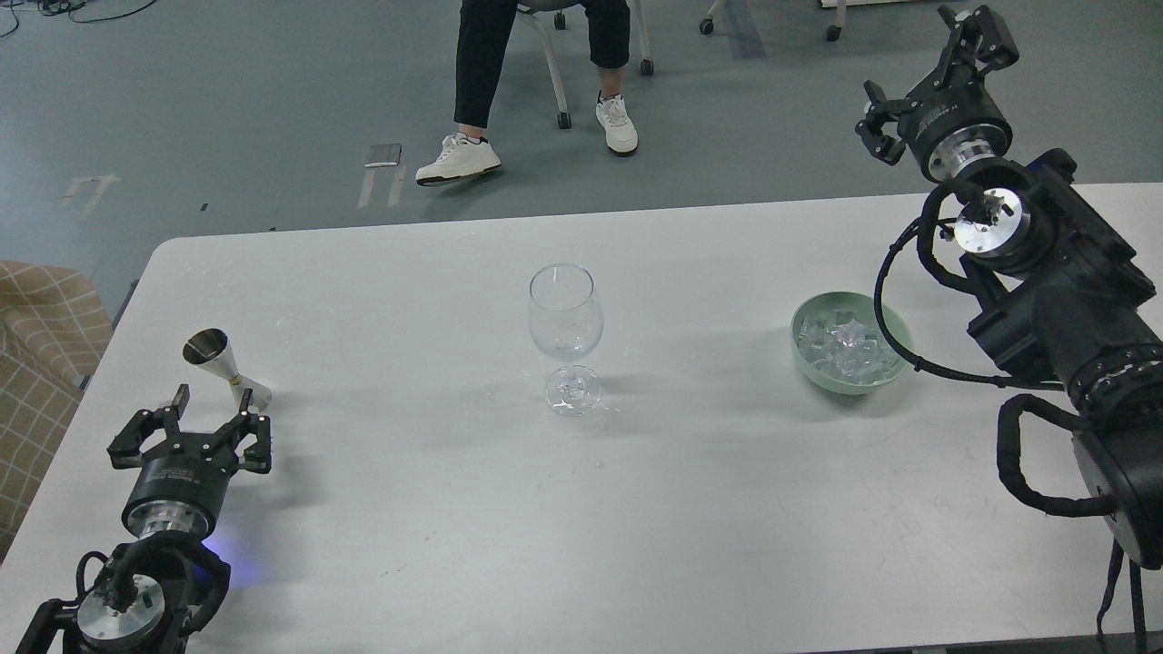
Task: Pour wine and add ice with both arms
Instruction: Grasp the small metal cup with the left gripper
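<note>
Now the left gripper (211, 411), fingers spread and empty, should close squarely around the upright steel jigger (225, 366); the right gripper (927, 77) hangs open, empty.

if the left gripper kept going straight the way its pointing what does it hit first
Most likely the metal jigger, which stands just ahead of the open left gripper, slightly towards its right finger. Depth is hard to judge from this view.

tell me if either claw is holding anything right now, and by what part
Nothing is held. The left claw is open just short of the jigger; the right claw is open and empty.
</note>
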Controlling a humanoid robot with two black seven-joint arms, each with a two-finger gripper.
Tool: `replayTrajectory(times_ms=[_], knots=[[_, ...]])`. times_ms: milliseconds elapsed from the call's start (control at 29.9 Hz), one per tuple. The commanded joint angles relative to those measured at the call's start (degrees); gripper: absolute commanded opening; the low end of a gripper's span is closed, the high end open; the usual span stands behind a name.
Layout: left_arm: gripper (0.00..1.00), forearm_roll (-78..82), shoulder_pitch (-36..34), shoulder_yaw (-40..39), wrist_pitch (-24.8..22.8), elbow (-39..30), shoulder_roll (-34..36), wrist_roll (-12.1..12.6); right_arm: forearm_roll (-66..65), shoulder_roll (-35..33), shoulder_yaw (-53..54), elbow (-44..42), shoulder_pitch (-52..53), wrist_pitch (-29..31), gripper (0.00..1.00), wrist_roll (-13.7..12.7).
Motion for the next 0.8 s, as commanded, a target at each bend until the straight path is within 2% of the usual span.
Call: replayTrajectory(times_ms=[0, 167, 334, 501, 635, 769], knots=[[0.65, -0.08, -2.38, 0.06, -0.12, 2.79, -0.08, 0.13, 0.00, -0.01, 0.00, -0.02, -0.08, 0.01, 1.00, 0.00], [0.65, -0.08, -6.33, 0.06, -0.38, 7.44, 0.10, 0.48, 0.00, -0.01, 0.00, -0.02, -0.08, 0.01, 1.00, 0.00], [0.64, -0.08, -7.65, 0.06, -0.38, 7.98, 0.10, 0.66, 0.00, -0.89, -0.08, -0.02, -0.08, 0.01, 1.00, 0.00], [0.59, -0.26, -9.06, 0.06, -0.38, 8.41, 0.36, 0.75, 0.00, -0.97, -0.08, -0.02, -0.17, 0.01, 1.00, 0.00], [0.58, -0.08, -11.25, 0.06, -0.65, 12.80, 0.63, 0.75, 0.00, -0.97, -0.08, -0.02, -0.35, 0.01, 1.00, -0.09], [0.58, -0.17, -12.05, 0.06, -0.82, 14.13, 0.72, 0.66, 0.00, -1.06, -0.08, -0.02, -0.26, 0.01, 1.00, 0.00]])
